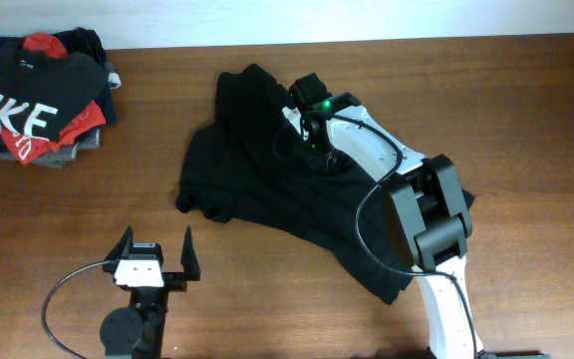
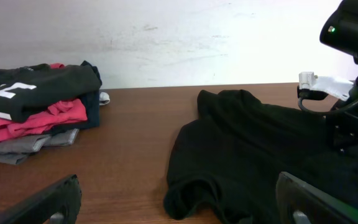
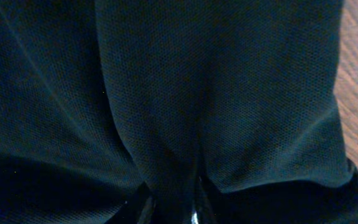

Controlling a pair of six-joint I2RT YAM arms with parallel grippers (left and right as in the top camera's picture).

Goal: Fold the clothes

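1. The desk (image 1: 526, 110) is brown wood with a visible grain. It meets a white wall along its back edge.
2. A black shirt (image 1: 257, 170) lies crumpled on it, spread from the back centre toward the front right, with folds and bunched edges.
3. A pile (image 1: 38, 95) of folded clothes sits in the back left corner, well apart from the shirt. A black garment with white letters is on top, with red below it and grey at the bottom.
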